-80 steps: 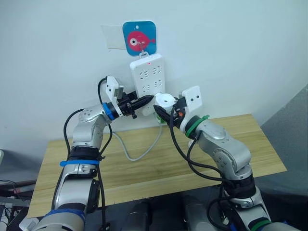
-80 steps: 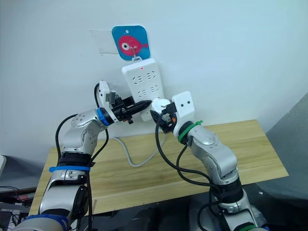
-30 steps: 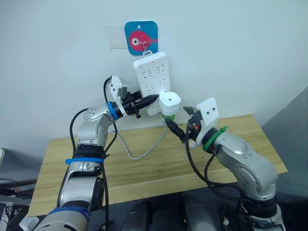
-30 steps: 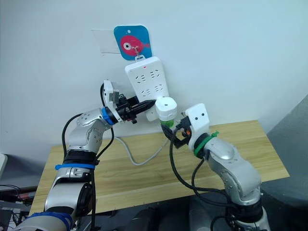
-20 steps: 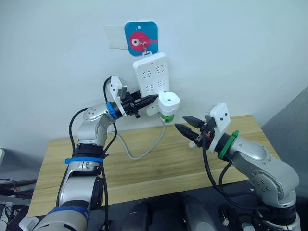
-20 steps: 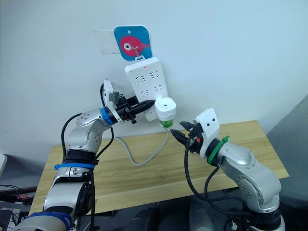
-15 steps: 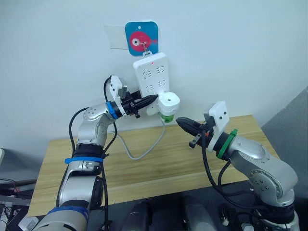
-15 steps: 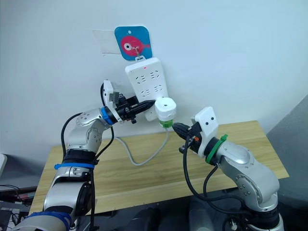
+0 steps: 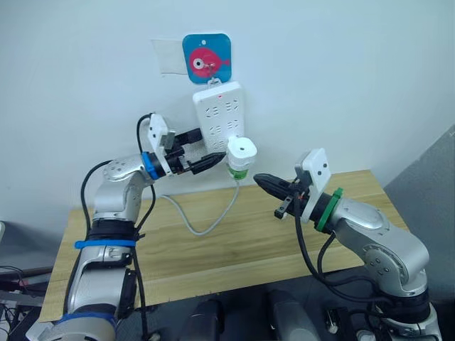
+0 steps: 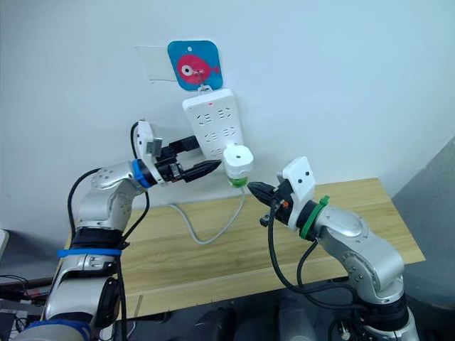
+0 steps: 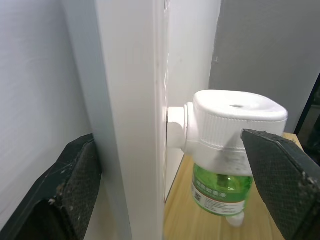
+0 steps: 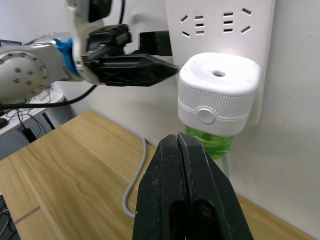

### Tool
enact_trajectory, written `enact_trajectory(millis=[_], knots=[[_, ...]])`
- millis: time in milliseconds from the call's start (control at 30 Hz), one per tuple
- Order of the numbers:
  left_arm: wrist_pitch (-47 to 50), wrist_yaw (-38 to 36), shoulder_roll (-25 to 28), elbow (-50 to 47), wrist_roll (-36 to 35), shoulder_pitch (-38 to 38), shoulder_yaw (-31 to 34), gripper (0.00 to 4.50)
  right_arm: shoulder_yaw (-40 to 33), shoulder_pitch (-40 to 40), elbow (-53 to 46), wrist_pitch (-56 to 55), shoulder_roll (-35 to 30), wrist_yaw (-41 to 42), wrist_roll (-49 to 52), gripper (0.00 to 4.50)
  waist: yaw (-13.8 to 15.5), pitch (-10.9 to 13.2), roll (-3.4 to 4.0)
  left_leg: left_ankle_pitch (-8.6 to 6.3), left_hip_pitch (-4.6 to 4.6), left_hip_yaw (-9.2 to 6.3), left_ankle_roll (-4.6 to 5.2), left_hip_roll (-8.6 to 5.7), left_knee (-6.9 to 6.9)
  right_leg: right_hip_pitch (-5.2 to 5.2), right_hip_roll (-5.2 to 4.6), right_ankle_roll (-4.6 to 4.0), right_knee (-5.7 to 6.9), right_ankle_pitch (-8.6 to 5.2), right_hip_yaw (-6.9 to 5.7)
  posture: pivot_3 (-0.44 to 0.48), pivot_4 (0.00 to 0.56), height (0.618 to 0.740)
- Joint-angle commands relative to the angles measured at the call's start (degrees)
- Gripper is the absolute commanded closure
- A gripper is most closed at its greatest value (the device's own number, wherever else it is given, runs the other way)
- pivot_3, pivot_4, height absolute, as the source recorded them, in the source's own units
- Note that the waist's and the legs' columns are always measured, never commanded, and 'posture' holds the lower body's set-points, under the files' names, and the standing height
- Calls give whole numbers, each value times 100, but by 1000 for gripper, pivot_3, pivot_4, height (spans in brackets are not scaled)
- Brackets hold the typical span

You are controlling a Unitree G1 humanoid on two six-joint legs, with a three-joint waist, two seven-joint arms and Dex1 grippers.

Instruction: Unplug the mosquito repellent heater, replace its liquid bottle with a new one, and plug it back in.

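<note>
Right now the mosquito repellent heater sits plugged into the bottom of the power strip, a bit above the middle of the left eye view. It is small, white and squarish, with a little hole on top. A green liquid bottle hangs under it.

The power strip hangs on the white wall from a hook on a blue sticker with a pink fish, near the top middle. Its grey cord drops down in a loop onto the wooden table, which fills the lower middle.

The left gripper reaches in from the left, and its black fingers are spread wide. In the left wrist view, one finger is behind the edge of the strip and the other is just in front of the heater. I cannot tell if they touch anything.

The right gripper is to the right of the heater and a little lower, apart from it. Its two fingers are pressed together and hold nothing. They point at the green bottle.
</note>
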Motion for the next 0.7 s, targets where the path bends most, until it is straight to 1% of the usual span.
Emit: enact_trajectory(millis=[33,100,200,267,367,467,700], knots=[[419,51,455,-1043,-318,459,339,40,155,-230,202,-395,14,169,-133,4500,-11,0,-1,0,0,0,0,0,-1,-1,0,0,0,0,1,-51,151,740],[645,134,615,-1524,-478,728,418,40,239,-303,378,-527,45,216,-219,4500,9,-1,-1,0,1,2,0,2,-4,-5,0,-2,2,-1,3,-37,154,740],[764,165,766,-2471,-647,1438,461,40,391,-376,668,-769,105,260,-393,4500,68,-1,-1,-1,0,0,0,1,-3,-5,-1,-3,3,-2,1,-13,157,740],[831,236,788,-3090,-760,1878,464,40,466,-417,820,-904,134,289,-491,4500,131,-3,-3,-1,1,2,1,0,-2,-2,-2,-3,0,-2,4,0,161,740],[859,507,673,-3912,-878,2388,406,40,596,-493,974,-1025,201,336,-591,4500,222,-3,-3,-1,3,1,1,2,-2,0,-2,-3,2,-2,2,9,165,740],[889,772,557,-4249,-925,2595,383,40,705,-533,1046,-1080,251,334,-684,4500,322,-3,-3,0,7,-4,-1,2,-2,3,-1,-5,6,-1,-4,12,166,740],[838,1020,454,-4574,-953,2960,329,40,763,-640,1356,-1292,367,267,-985,4500,337,-3,-4,0,30,-7,-1,1,-5,33,1,-8,-1,-2,-10,17,166,740]])
